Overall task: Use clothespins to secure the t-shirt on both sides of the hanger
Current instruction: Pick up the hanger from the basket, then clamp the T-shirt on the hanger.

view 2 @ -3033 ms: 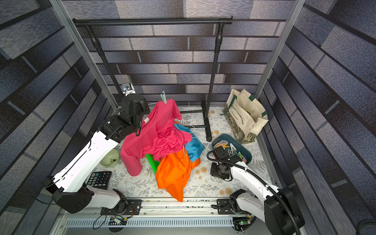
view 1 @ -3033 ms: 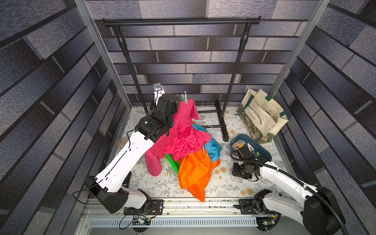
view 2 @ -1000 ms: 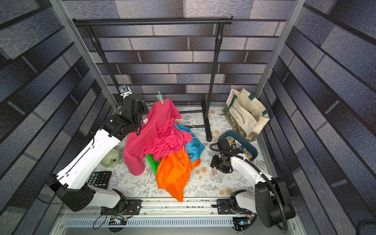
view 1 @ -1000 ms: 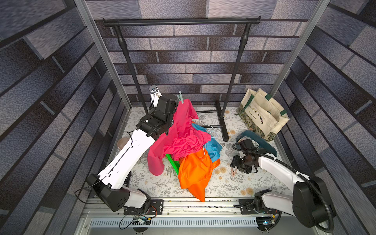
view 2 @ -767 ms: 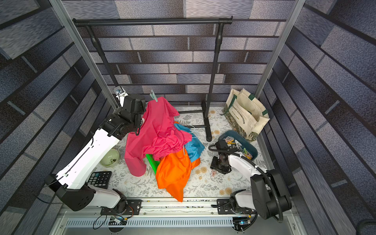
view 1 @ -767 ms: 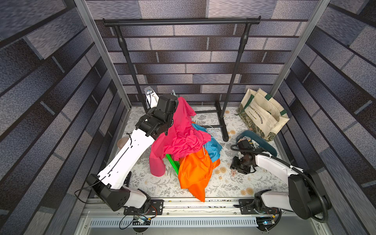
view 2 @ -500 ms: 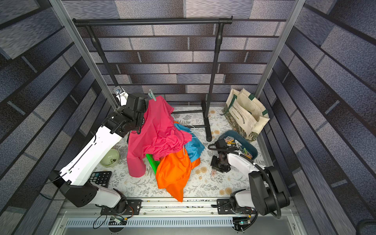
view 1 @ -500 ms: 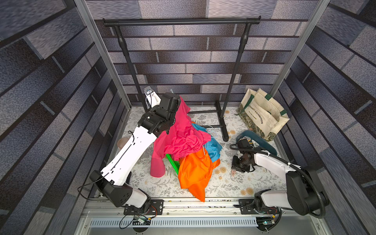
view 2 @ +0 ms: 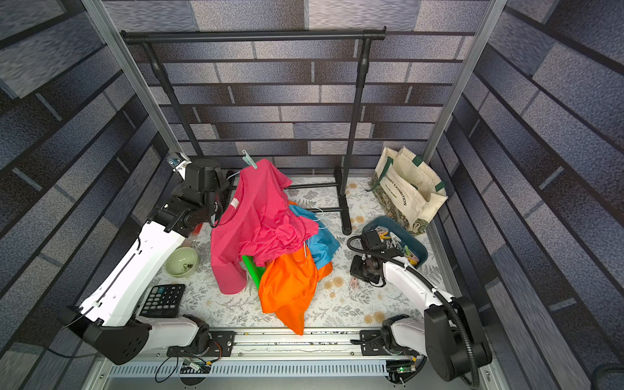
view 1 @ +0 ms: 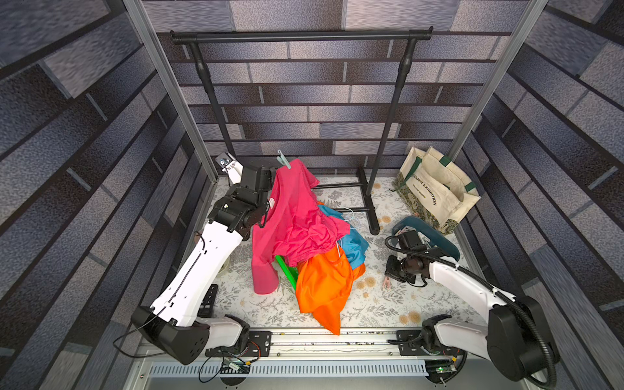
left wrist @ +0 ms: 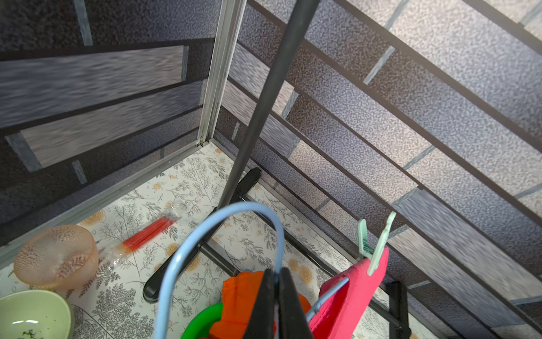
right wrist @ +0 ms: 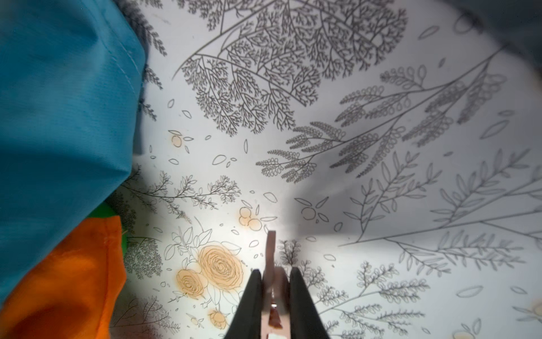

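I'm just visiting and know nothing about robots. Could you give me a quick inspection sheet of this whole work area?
Surface: floral-print table cover, crowded in the middle.
Job's things: pink t-shirt on a pale blue hanger, one mint clothespin on its shoulder; more clothespins in a blue tray.
Clutter: orange garment, blue garment, tote bag, green bowl, calculator.
Grippers: left gripper shut on the hanger; right gripper shut on a pale pink clothespin near the cover.
Cables: black cable looped beside the right wrist, clear of the clothes.
Surroundings: black clothes rail at the back, brick-pattern walls.
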